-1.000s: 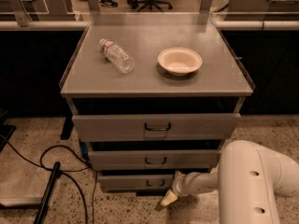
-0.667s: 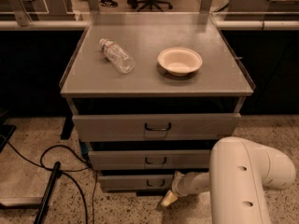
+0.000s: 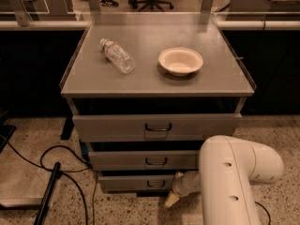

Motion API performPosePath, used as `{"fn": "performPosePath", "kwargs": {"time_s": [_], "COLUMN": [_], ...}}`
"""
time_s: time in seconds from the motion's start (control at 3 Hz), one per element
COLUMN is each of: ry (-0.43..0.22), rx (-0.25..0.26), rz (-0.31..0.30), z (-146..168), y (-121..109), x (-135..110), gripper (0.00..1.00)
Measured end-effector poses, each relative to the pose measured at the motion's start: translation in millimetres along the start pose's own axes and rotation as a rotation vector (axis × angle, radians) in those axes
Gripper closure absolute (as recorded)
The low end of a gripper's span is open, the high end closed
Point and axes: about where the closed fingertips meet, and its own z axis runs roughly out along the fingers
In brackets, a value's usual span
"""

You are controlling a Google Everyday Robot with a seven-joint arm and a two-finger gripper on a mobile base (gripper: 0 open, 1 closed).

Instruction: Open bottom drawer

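Note:
The grey cabinet has three drawer fronts. The bottom drawer [image 3: 136, 182] is the lowest and smallest front, with a small dark loop handle [image 3: 155, 183] at its centre; it sits nearly flush under the middle drawer. My white arm [image 3: 229, 182] comes in from the lower right. My gripper [image 3: 171, 198] is low by the floor, just right of and below the bottom drawer's handle, with cream-coloured fingertips pointing down-left. It does not touch the handle.
The top drawer [image 3: 157, 126] and middle drawer [image 3: 145, 160] stick out a little. On the cabinet top lie a clear plastic bottle [image 3: 117, 55] and a white bowl [image 3: 180, 61]. Black cables [image 3: 51, 165] trail on the speckled floor at the left.
My arm has swung left, so it fills less of the lower right. The gripper stays near the bottom drawer's right side. The drawers have not moved.

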Motion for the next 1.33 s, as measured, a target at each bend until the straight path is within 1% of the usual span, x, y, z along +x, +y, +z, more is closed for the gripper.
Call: {"fn": "performPosePath", "kwargs": {"time_s": [0.33, 0.67, 1.33], "ry": [0.04, 0.039, 0.039], "rx": [-0.052, -0.108, -0.108], "rz": [0.031, 0.089, 0.089], "z": [-15, -52, -52], "y": [21, 57, 57], "x": [21, 42, 42], "gripper": [0.0, 0.0, 0.0]}}
